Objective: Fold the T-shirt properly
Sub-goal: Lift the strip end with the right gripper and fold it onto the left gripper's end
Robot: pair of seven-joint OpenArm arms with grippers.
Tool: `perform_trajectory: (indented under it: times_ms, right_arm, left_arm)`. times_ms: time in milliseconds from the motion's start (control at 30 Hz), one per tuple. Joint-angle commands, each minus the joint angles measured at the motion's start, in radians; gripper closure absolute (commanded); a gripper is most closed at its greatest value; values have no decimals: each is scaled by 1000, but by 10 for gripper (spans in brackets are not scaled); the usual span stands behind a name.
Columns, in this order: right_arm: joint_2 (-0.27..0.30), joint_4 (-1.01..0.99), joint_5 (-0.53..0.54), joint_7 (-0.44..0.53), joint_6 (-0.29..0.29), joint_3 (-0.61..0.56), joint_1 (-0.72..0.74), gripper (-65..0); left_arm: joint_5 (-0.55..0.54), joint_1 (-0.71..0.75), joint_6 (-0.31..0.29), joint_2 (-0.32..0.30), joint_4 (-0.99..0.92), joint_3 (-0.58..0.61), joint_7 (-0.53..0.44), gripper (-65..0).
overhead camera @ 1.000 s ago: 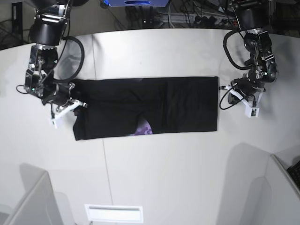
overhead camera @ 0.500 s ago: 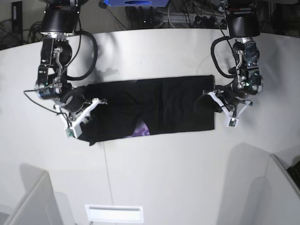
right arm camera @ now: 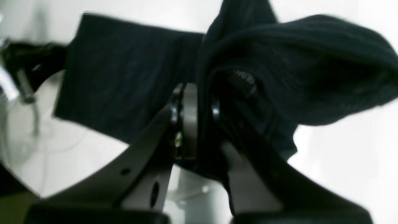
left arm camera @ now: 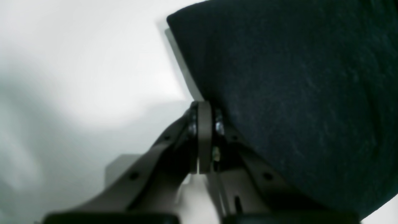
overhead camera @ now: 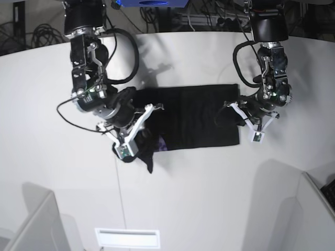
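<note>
The black T-shirt lies as a long band across the middle of the white table, with a bit of purple print showing at its front edge. My right gripper is shut on the shirt's left end, which is lifted and bunched, and a tail of cloth hangs below it. In the right wrist view the cloth drapes over the shut gripper. My left gripper is shut, empty, just above the shirt's right edge. In the left wrist view that gripper is over the edge of the cloth.
A slot is cut in the table near its front edge. Grey partitions stand at the lower left and lower right. Cables and equipment lie behind the table.
My right gripper has carried the shirt's left end up and to the right, shortening the band. My left gripper has moved slightly inward, empty, over the right edge.
</note>
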Motion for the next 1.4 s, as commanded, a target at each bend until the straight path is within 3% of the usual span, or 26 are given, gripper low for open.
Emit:
perform_trajectory:
  times_ms: [0,233,533,767,1100,1267,1367]
  right_arm:
    - [-6,20,10,28,-18,-29,32,0]
    - [-21,20,10,29,-125,-193,94,0]
    - [-104,16,9,28,-125,-228,109,0]
    - [-113,-17,9,32,-127,-311,125,0]
    - [-136,-96,9,137,-128,-376,123,0]
    - [-139,-95,9,148,-235,-452,146,0]
    - [-139,-106,10,154,-259,-508,171,0]
  left_arm:
    - [19,7,-3,-6,1,3,44,0]
    - [19,23,-3,-47,1,5,44,0]
    - [19,45,-4,-72,1,5,44,0]
    - [19,45,-4,-72,1,5,44,0]
    - [19,80,-6,-72,54,3,44,0]
    - [19,82,-6,-72,60,3,46,0]
    - [19,86,-6,-72,61,3,46,0]
